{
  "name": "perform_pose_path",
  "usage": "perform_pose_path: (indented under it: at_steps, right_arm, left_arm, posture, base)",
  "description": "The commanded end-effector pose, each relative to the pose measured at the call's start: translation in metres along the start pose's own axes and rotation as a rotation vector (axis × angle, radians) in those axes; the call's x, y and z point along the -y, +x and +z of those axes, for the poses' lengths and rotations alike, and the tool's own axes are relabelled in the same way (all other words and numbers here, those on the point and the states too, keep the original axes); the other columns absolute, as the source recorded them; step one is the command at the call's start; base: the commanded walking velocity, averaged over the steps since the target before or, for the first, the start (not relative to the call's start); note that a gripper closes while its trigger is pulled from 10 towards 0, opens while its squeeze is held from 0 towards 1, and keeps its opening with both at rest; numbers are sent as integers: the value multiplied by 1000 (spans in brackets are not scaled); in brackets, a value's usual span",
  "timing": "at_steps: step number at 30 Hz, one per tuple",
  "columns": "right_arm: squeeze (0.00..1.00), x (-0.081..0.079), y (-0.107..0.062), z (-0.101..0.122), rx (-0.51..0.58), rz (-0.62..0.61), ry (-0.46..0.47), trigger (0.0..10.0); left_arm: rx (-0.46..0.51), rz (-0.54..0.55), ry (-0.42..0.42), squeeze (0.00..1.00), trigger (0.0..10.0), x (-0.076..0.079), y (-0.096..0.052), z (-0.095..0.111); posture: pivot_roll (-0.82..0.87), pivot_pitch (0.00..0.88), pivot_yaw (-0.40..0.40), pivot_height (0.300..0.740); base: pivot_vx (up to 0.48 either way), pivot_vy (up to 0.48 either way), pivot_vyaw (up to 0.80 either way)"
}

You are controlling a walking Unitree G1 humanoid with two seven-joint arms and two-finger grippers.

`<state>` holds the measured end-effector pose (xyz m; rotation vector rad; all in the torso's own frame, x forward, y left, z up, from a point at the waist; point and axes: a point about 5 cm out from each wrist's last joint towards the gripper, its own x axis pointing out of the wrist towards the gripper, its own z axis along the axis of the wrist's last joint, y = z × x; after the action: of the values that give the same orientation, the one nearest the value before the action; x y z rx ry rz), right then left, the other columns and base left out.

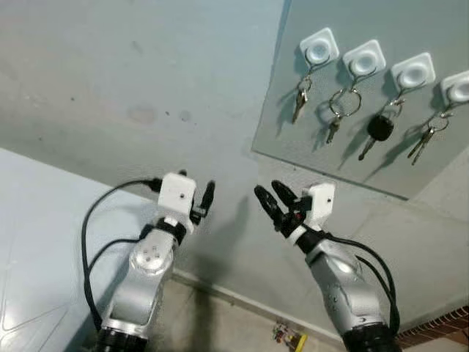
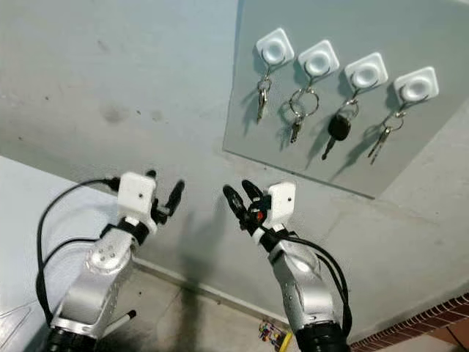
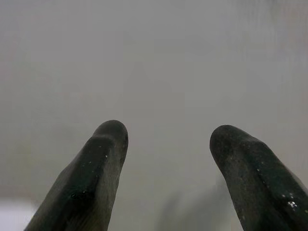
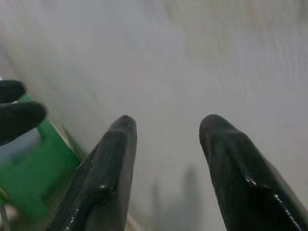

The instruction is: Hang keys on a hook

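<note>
Both arms are rounded silver metal shells ending in dark black cuffs at the base. The left arm (image 1: 143, 275) has a disc-shaped joint with small screw holes, and a black cable loops off it toward nine o'clock. The right arm (image 1: 344, 290) carries black cables curving off toward three o'clock. Each wrist has a black band and a boxy white housing with a small dark dot on its face. The left gripper (image 1: 207, 198) and right gripper (image 1: 275, 199) each have two long, glossy black fingers (image 3: 91, 178) with rounded, tapering tips.
</note>
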<state>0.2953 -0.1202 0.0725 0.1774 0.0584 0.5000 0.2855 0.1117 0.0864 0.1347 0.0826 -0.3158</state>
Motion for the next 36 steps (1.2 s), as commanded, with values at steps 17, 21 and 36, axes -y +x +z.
perform_pose_path:
  at_steps: [17, 21, 36]
  right_arm:
    - [0, 26, -53, -96, -456, -178, -139, 10000]
    - [0, 25, -79, -125, -650, -239, -175, 10000]
    - [0, 6, -124, -163, -923, -182, -168, 10000]
  left_arm:
    - [-355, -97, -140, 0, 10000, 29, -20, -106]
    - [-516, -85, -137, 0, 10000, 28, -44, -138]
    - [-812, 53, -233, 0, 10000, 18, -103, -186]
  posture:
    - [-112, 0, -38, 740]
    - [-134, 0, -5, 740]
    - [-172, 0, 14, 740]
  base:
    - [0, 0, 0]
    - [0, 0, 0]
    - [0, 0, 0]
